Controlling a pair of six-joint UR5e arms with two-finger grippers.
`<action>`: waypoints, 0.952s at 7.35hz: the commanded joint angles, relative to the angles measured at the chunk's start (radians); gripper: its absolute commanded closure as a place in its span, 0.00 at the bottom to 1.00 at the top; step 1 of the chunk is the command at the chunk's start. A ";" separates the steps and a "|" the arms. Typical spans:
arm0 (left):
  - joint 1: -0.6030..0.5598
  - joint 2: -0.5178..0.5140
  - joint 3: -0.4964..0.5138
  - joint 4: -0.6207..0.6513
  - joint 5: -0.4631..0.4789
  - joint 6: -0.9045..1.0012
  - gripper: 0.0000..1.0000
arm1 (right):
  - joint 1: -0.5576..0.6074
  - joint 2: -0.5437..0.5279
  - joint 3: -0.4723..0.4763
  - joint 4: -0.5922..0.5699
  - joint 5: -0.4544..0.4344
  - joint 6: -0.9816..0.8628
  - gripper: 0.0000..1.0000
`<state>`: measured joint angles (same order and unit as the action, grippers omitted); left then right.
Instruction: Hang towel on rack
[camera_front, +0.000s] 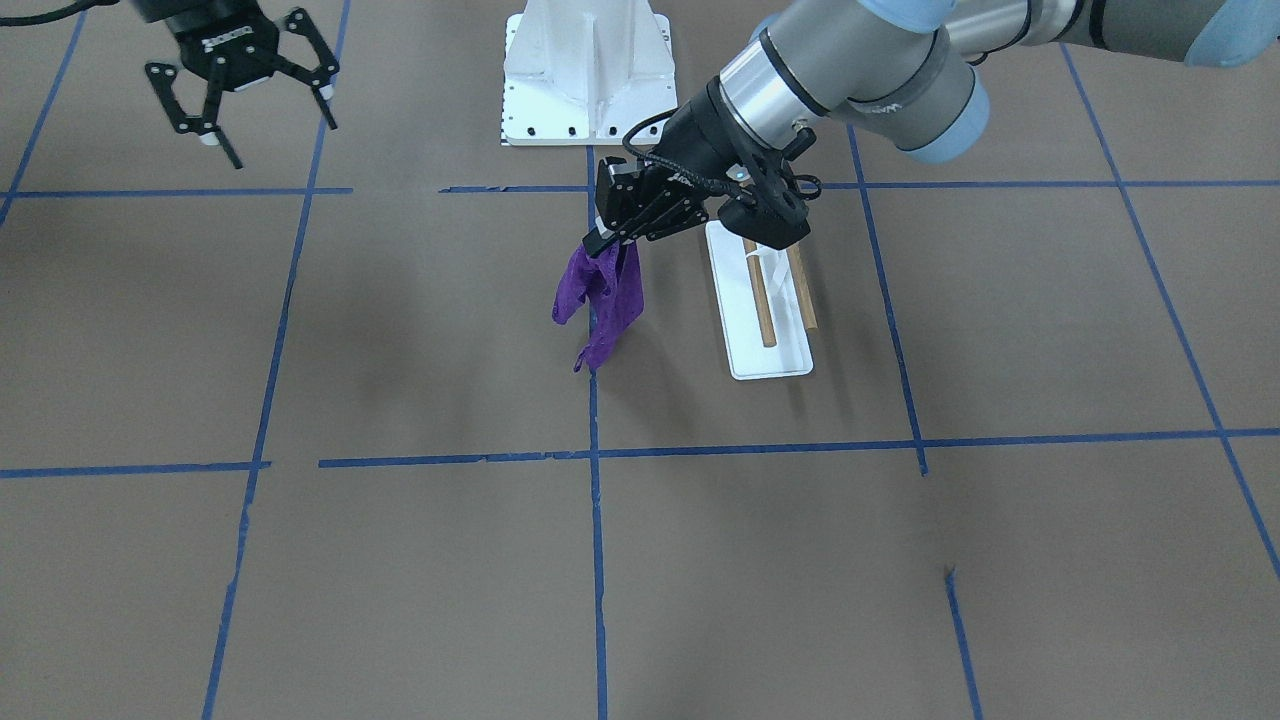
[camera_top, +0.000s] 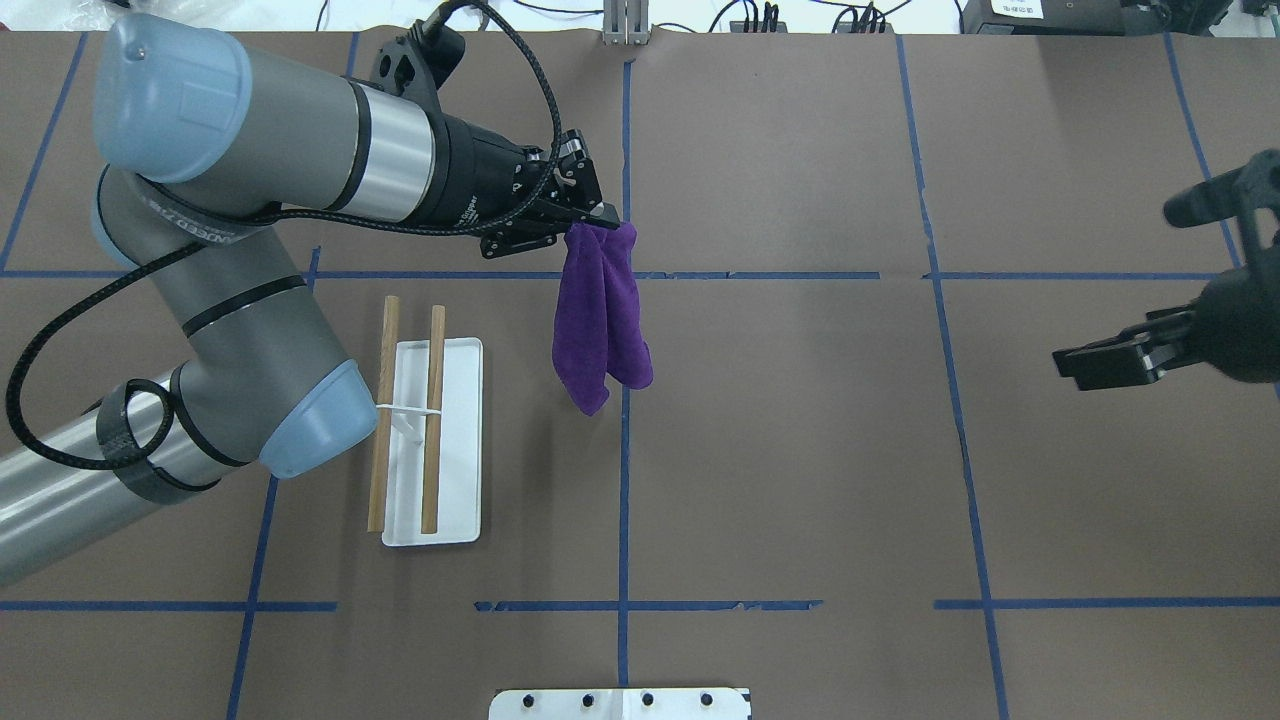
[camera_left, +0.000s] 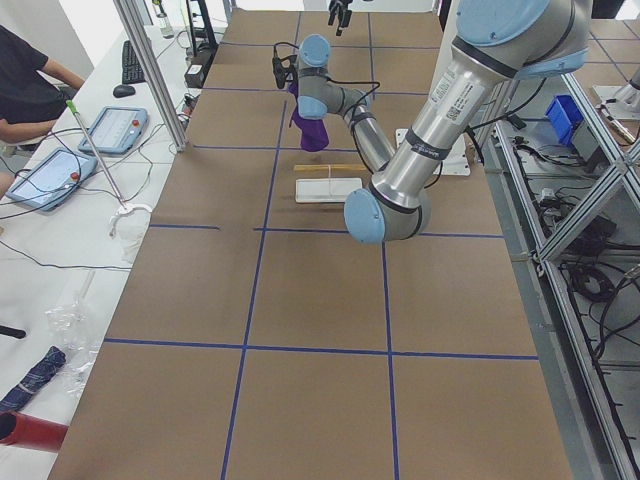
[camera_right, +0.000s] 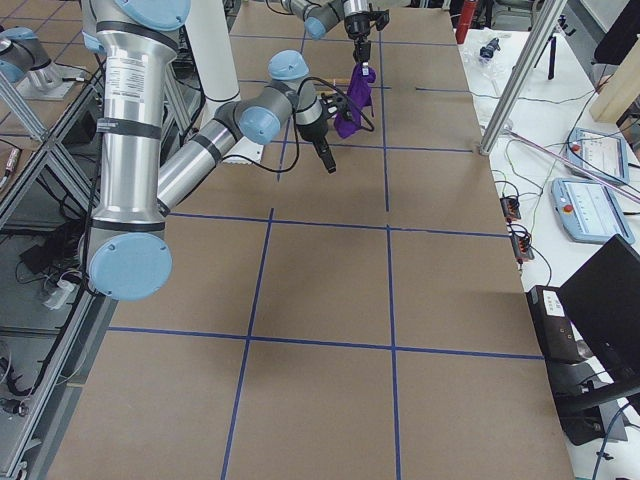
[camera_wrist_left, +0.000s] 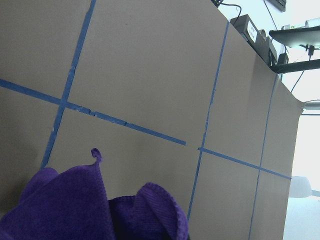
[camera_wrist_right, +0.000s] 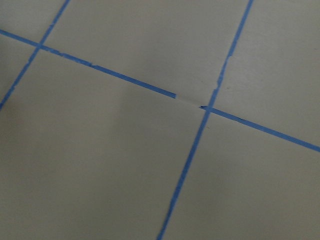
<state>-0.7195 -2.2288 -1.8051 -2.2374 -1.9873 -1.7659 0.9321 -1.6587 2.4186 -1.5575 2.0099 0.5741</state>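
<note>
A: Look at your left fingers (camera_top: 597, 214). They are clenched on the top edge of the purple towel (camera_top: 600, 320).

B: And you see the rest of it hang straight down from that pinch, folded into two lobes below the fingertips, over a blue tape line (camera_top: 624, 480).

A: Your rack (camera_top: 435, 440) stands on the tabletop (camera_top: 800, 450), beside the towel on the left arm's side. The two are apart, and the cloth touches neither of the dowels (camera_top: 432, 400).

B: In the front-facing view you find the wrist over the rack's far end, with the towel off to one side.

A: Your right fingers (camera_front: 325, 72) are spread wide with nothing between them, well away from both.
</note>
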 joint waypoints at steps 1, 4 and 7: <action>0.006 -0.003 -0.124 0.152 0.122 0.005 1.00 | 0.180 0.020 -0.045 -0.201 0.075 -0.196 0.00; 0.110 -0.006 -0.325 0.477 0.374 0.069 1.00 | 0.379 0.019 -0.215 -0.291 0.086 -0.487 0.00; 0.317 -0.005 -0.482 0.842 0.657 0.054 1.00 | 0.430 0.016 -0.312 -0.305 0.127 -0.511 0.00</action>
<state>-0.4645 -2.2344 -2.2330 -1.5247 -1.4104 -1.7020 1.3459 -1.6418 2.1412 -1.8583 2.1107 0.0641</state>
